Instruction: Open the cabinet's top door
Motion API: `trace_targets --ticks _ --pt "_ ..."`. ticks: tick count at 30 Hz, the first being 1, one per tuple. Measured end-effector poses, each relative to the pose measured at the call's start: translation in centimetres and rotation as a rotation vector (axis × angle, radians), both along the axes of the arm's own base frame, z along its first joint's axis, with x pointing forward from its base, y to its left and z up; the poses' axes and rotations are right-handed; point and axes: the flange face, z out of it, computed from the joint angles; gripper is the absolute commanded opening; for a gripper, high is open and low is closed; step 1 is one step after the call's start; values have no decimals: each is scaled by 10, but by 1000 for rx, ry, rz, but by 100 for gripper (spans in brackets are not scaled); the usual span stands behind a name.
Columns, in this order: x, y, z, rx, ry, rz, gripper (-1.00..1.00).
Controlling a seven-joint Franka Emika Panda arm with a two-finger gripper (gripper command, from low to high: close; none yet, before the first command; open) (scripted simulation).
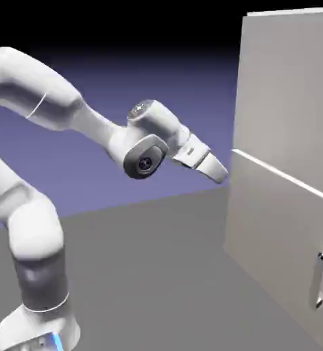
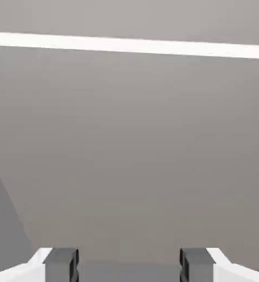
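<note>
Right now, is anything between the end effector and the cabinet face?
Nothing. In the exterior view the end effector points at the cabinet across a bare gap; the hand view shows only grey panel and a pale seam.

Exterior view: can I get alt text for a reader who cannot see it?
A white robot arm reaches right, its tool close to the edge of a tall pale grey cabinet, near the bright seam between its two doors. A metal handle shows on the lower door; the top door's handle is not visible.
</note>
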Motion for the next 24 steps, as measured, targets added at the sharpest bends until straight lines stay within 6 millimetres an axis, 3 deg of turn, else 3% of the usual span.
trace_targets --ticks 7,13,19,24 --pt "1 -38 83 22 -249 77 0" --pt "1 -91 131 44 -431 97 0" --pt "7 -155 150 65 -569 76 0" --pt "23 -212 141 76 -641 34 0"
